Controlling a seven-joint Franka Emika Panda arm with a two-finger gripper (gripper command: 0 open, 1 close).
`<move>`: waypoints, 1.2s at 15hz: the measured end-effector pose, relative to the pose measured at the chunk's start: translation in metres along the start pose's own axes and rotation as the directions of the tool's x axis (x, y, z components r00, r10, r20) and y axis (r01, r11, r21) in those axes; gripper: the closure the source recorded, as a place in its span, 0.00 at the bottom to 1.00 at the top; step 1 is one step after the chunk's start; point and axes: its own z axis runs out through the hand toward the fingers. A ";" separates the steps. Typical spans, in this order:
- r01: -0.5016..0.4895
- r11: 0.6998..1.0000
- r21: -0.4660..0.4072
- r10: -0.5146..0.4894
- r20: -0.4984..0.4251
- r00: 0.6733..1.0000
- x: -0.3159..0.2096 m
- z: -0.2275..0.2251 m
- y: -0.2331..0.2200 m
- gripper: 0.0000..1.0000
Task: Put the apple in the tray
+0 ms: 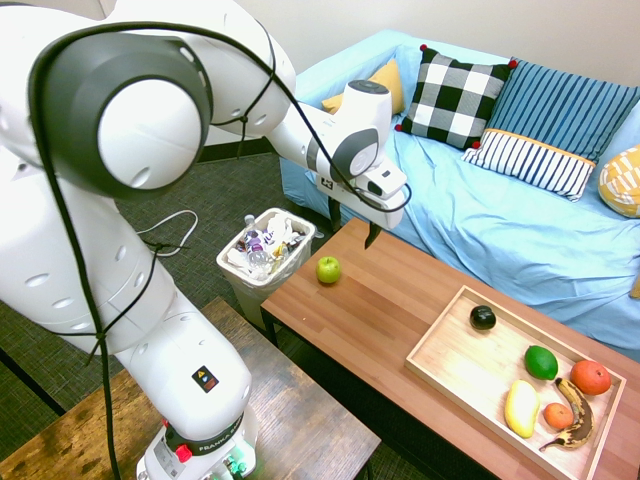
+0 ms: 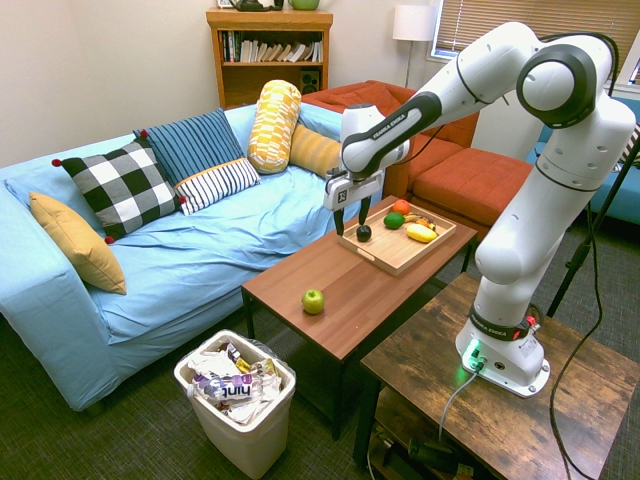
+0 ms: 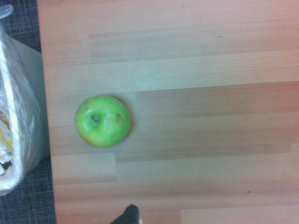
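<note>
In the first exterior view, the white plastic waste bin [image 1: 265, 255], stuffed with wrappers and a bottle, stands on the dark carpet just off the near end of the long reddish-brown wooden coffee table [image 1: 400, 300]. Next along, the small round yellow-green apple [image 1: 328, 269] sits on that table close to the bin-side end, stem dimple up (the wrist view shows it plainly [image 3: 102, 121], alone on the wood planks with the bin's plastic liner [image 3: 16, 116] past the table edge). Above the table's sofa-side edge, near the apple but apart from it, hangs the white arm's two-finger gripper [image 1: 351, 227], its dark fingers spread with nothing between them. Farther along the table lies the large shallow rectangular tray of pale wood [image 1: 450, 365], well apart from the apple, holding a near-black round avocado [image 1: 483, 317], a glossy dark green lime-like fruit [image 1: 541, 362], a yellow oblong fruit [image 1: 521, 408], two orange fruits [image 1: 590, 377] and a browned banana [image 1: 577, 410]. Behind the table runs a light blue sofa [image 1: 500, 230] with a black-and-white checked cushion [image 1: 455, 98].
</note>
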 end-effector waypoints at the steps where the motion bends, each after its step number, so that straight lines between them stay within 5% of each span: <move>1: 0.009 1.000 -0.008 -0.009 0.011 1.000 -0.007 0.014 -0.013 0.00; 9: 0.008 0.997 -0.078 -0.001 0.096 0.995 -0.023 0.136 -0.068 0.00; 18: 0.037 0.992 -0.124 -0.023 0.118 0.993 -0.027 0.205 -0.099 0.00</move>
